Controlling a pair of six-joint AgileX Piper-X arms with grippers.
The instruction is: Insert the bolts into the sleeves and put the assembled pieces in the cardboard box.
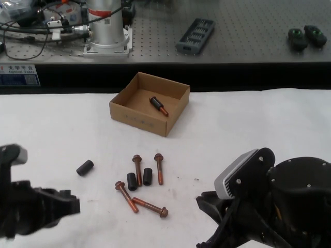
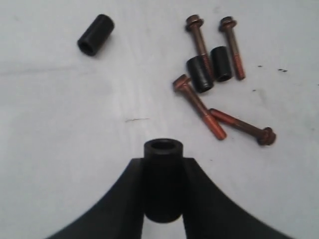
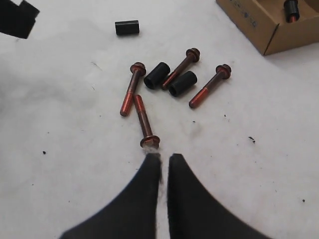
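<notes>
Looking at a short black tube-shaped sleeve (image 2: 163,181) pinched between the left gripper (image 2: 163,167) fingers (image 2: 124,199), clamped by its sides with the open bore poking out past the tips. Just ahead of those tips, bare white bench cover (image 2: 60,124), then loose bolts and sleeves further out.

Over on the right gripper (image 3: 163,160), fingers (image 3: 142,194) nearly closed with only a sliver of gap, gripping nothing, tips well clear of the flanged head of a copper-coloured metal bolt (image 3: 143,119).

Could go wrong from here: nudging that bolt away instead of grabbing it (far too narrow a gap for getting around the shank), or missing the bore through a crooked line-up.

Counting up: four loose bolts, four sleeves (three lying loose, one held), and one assembled piece (image 1: 159,105) inside the brown cardboard box (image 1: 135,118), well beyond both sets of fingers.
</notes>
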